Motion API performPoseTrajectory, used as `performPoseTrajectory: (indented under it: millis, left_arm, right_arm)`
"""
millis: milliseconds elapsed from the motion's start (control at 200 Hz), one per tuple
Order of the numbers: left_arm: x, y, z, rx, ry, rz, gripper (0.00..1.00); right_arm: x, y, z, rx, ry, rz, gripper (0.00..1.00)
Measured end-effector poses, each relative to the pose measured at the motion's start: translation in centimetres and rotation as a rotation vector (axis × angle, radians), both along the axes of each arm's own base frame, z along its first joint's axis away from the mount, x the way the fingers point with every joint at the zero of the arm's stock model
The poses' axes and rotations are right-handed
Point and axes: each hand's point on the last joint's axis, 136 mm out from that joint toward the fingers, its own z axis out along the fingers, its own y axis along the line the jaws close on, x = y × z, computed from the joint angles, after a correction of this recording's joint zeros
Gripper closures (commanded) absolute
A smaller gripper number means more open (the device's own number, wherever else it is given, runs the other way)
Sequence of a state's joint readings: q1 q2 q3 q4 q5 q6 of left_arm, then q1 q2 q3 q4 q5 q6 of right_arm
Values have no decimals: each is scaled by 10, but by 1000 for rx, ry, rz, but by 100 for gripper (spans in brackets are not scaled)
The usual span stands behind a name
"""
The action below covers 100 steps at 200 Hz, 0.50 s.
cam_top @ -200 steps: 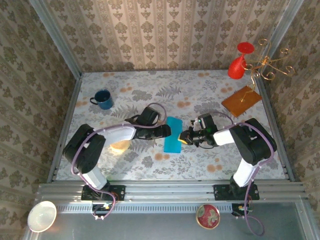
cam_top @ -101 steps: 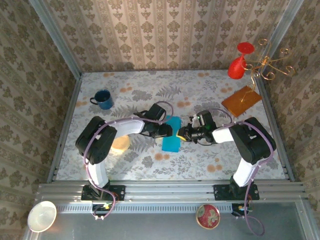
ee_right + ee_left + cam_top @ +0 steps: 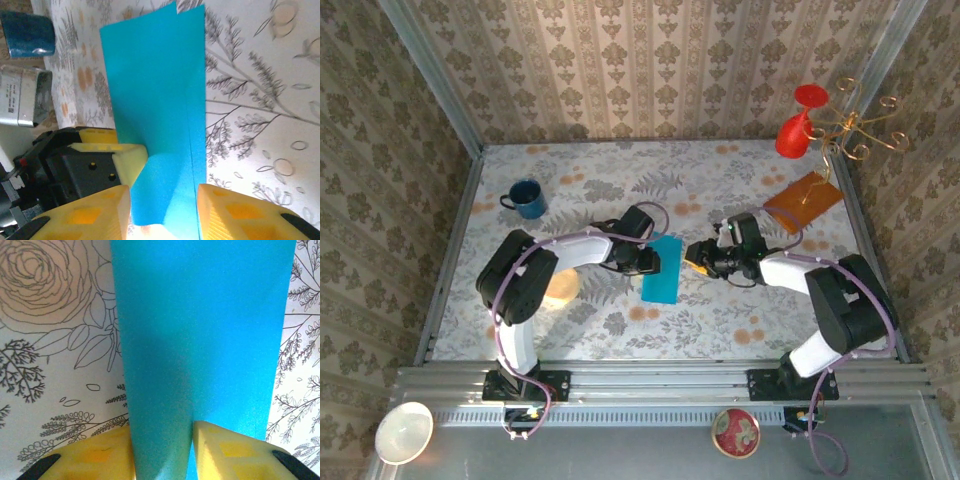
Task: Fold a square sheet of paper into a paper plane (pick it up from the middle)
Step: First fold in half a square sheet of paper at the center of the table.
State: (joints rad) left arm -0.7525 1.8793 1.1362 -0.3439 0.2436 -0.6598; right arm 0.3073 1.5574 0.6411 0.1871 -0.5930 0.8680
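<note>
- Because the crease needs pinning, the left gripper (image 3: pixel 653 262) clamps its yellow fingers (image 3: pixel 100 460) on the folded left edge of the square sheet of paper (image 3: pixel 661 267), mid-table.
- Thin, smooth teal paper stands partly raised, doubled lengthwise.
- Beside it, the right gripper (image 3: pixel 695 260) sits with jaws parted, holding nothing.

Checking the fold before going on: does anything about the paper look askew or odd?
Yes. The square sheet of paper, folded in half, does not lie flat: one flap stands up off the table between the left hand and right hand, and at its far end the two layers' edges are slightly offset.
</note>
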Motion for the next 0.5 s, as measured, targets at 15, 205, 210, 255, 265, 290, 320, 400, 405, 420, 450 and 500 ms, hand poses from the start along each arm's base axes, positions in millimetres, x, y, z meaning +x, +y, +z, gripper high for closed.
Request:
performPoseTrajectory:
  millis: [15,205,210,255,265,290,320,400,405,420,450,500]
  left_arm:
    - [0,0,0,1,0,-3,63]
    - [-1,-1,-3,25,4,-50,60]
    - [-1,-1,-3,25,4,-50,60]
    - [-1,-2,-3,34,6,-62,60]
    - [-2,-2,-4,38,8,-65,60]
    - [-1,-2,-4,45,9,-70,60]
    - [-1,-2,-4,51,12,-74,60]
    - [-2,-2,-6,64,23,-84,59]
    - [-2,-2,-6,65,23,-84,58]
    - [-2,-2,-6,67,24,-86,58]
    - [-2,-2,-7,70,26,-89,58]
    - [-3,-2,-8,78,30,-97,56]
  right_arm:
    - [0,-1,0,-6,-1,-4,59]
    - [-2,-7,-8,-45,21,-26,60]
    - [-2,-7,-8,-45,22,-26,60]
    - [-1,-8,-8,-48,21,-30,60]
    - [-1,-8,-8,-48,21,-31,60]
    - [-1,-9,-8,-49,21,-32,60]
    - [0,-9,-9,-53,20,-35,60]
    - [1,-11,-9,-58,19,-42,60]
    - [1,-11,-9,-58,19,-42,60]
    - [1,-11,-9,-59,18,-43,60]
    - [1,-11,-9,-59,18,-43,60]
    - [1,-11,-9,-60,19,-44,60]
